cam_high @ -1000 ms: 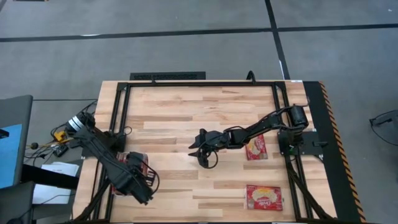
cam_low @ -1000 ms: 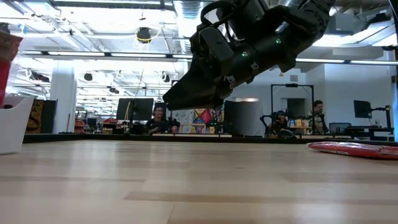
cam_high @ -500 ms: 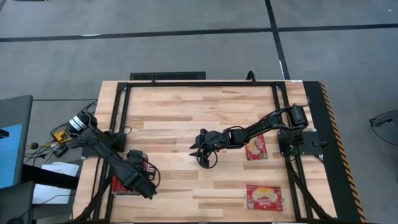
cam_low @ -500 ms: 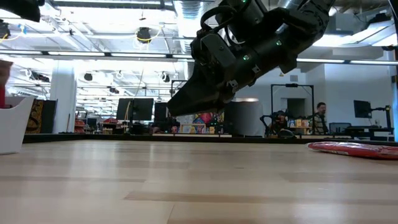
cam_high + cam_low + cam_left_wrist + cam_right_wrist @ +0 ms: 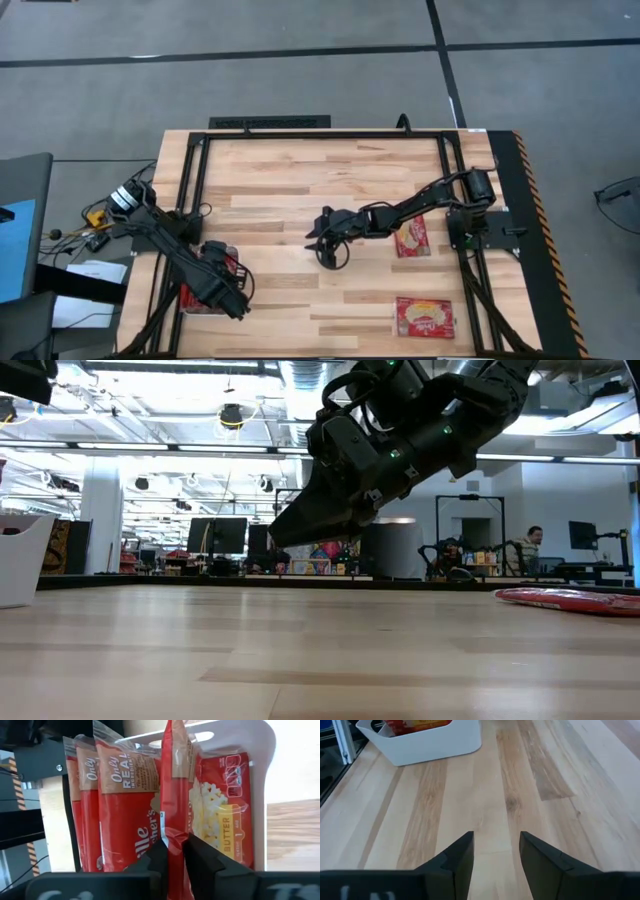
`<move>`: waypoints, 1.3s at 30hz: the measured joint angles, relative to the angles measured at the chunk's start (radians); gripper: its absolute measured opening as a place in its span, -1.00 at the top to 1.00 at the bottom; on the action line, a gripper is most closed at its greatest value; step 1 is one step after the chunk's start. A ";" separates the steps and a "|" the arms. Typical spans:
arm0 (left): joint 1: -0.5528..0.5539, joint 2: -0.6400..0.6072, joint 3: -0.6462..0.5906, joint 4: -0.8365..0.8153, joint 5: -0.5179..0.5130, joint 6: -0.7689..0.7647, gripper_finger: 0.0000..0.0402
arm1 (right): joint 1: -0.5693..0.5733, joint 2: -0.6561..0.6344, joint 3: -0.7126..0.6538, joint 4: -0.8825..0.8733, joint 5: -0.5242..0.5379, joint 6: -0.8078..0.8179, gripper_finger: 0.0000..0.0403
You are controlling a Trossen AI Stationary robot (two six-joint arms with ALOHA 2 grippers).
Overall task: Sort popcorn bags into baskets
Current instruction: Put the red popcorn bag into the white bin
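My left gripper [image 5: 172,857] pinches a popcorn bag [image 5: 176,790] standing upright inside the basket [image 5: 260,750]; release straight down. My right gripper [image 5: 495,852], spread, hovers mid-bench; nearest loose bag [image 5: 411,238] lies to its right.

The white basket [image 5: 260,750] sits at the table's near-left edge, a shallow rounded-cornered tray. Several popcorn bags [image 5: 125,805] stand upright in it on edge, packed side by side: red packets with tan top bands and white lettering. One bag [image 5: 220,815] lies flat against the basket's far wall, showing its pale yellow popcorn picture and a butter label. Another upright bag [image 5: 175,795] stands between that one and the packed row. Well to the right of the basket, two more red bags lie flat on the wood: one [image 5: 411,239] near the table's right edge, the other [image 5: 423,317] near the front-right corner, picture side up.
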State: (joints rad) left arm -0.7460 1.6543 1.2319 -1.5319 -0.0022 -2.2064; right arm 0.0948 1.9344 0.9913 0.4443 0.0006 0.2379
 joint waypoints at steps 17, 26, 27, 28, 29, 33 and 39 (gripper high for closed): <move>0.000 0.000 -0.011 -0.039 0.099 0.187 0.49 | 0.000 0.000 0.000 -0.036 0.000 0.006 0.00; 0.000 0.000 -0.011 -0.039 0.148 0.289 0.31 | -0.001 0.000 0.000 -0.052 0.000 0.024 0.00; 0.000 0.000 -0.011 -0.039 0.147 0.300 0.30 | -0.001 -0.005 0.000 -0.060 0.000 0.025 0.00; 0.000 0.000 -0.011 -0.039 0.146 0.310 0.28 | -0.003 -0.014 -0.001 -0.074 0.000 0.025 0.00; 0.000 0.000 -0.011 -0.039 0.146 0.320 0.26 | -0.004 -0.018 -0.001 -0.075 0.000 0.025 0.01; -0.001 -0.001 -0.011 -0.039 0.135 0.356 0.20 | -0.012 -0.055 -0.003 -0.133 0.009 0.027 0.03; -0.001 -0.001 0.013 -0.042 0.109 0.390 0.12 | -0.013 -0.124 0.000 -0.228 0.093 0.001 0.01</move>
State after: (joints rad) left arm -0.7467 1.6531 1.2445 -1.5740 0.1064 -1.8160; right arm 0.0818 1.8107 0.9908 0.2162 0.0935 0.2390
